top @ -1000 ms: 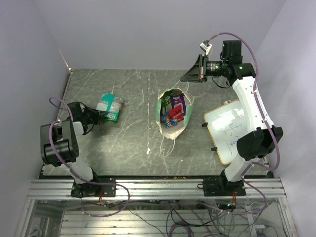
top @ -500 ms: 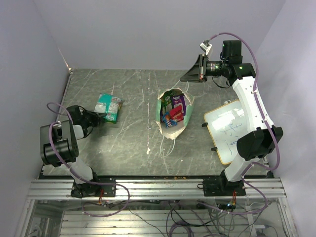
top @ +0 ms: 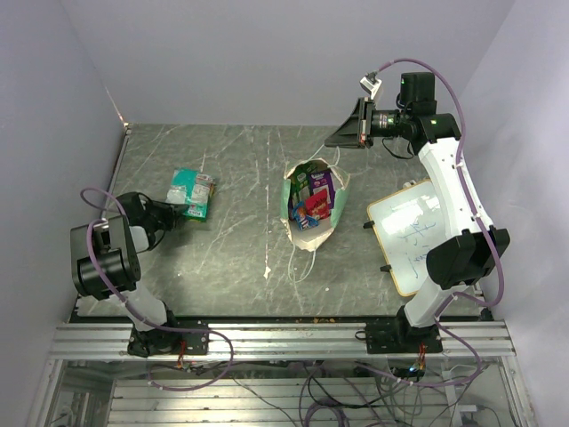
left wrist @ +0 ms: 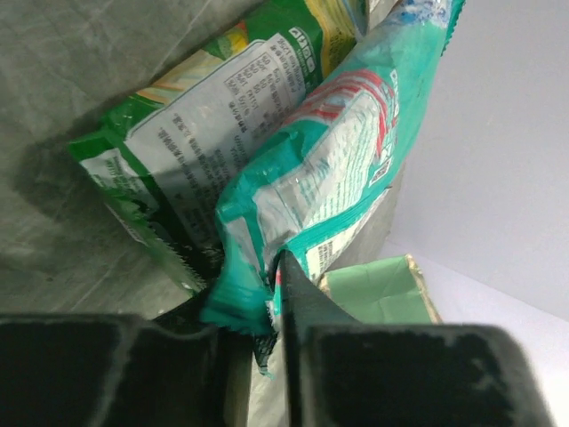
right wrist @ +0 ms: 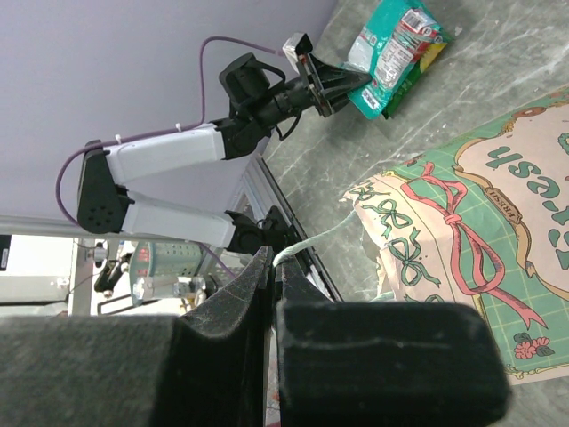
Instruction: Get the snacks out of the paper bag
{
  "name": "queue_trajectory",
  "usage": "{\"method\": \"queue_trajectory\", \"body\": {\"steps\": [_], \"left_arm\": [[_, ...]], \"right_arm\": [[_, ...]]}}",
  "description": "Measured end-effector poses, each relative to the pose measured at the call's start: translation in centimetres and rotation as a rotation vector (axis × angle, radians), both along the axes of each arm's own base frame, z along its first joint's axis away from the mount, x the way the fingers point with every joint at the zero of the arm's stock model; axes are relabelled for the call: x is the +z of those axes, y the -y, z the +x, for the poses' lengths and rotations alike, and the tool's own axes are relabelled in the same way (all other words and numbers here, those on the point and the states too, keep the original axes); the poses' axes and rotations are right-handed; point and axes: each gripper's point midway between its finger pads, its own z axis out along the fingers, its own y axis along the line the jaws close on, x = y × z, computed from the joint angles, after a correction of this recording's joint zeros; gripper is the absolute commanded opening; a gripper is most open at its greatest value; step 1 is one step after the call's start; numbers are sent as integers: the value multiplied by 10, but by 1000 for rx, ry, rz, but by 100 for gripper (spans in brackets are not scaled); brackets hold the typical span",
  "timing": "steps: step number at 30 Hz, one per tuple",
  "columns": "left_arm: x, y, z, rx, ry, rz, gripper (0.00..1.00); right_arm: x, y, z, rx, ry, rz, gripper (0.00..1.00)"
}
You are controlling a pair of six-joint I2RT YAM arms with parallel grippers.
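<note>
Two grippers were recorded, the right clenched and the left starting to open. Left gripper (left wrist: 271, 302): jaws easing open on the bottom corner of a teal packet (left wrist: 329, 169), low at the table (top: 240, 258). Directly beneath and touching it lay a green packet (left wrist: 204, 116), printed back upward and not in the grasp. In the top view this pair sat at 9 o'clock from the paper bag (top: 308, 240), well apart from it, with the gripper at the pair's 7 o'clock edge. Right gripper (right wrist: 271, 267): fingers closed on a thin string handle (right wrist: 307, 242) of the bag, held above the table at about 1 o'clock from the bag's mouth. The bag stood upright at table centre, mouth open. Remaining snacks (top: 313, 200) were still packed inside: purple, red, blue and green wrappers showed, exact count not readable. A whiteboard (top: 413, 236) lay at 3 o'clock from the bag, not involved. Judged progress: two items out, the teal one not yet let go, and several left inside. The task looked well short of half done, with each remaining packet still to be drawn from the mouth.
</note>
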Motion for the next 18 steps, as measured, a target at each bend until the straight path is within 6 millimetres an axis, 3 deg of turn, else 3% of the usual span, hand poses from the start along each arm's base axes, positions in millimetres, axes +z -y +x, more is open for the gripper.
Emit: {"method": "queue_trajectory", "body": {"steps": [3,8,13,18], "left_arm": [[-3,0,-3,-5,-16,9,48],[4,-6,-12,-10,-75,73,60],[36,-17,-15,2,-57,169,62],[39,-13,-43,5,-99,188,62]], "right_arm": [[0,0,0,0,0,0,0],[0,0,0,0,1,0,0],[0,0,1,-3,1,-2,0],[-2,1,2,-11,3,-10,0]]}}
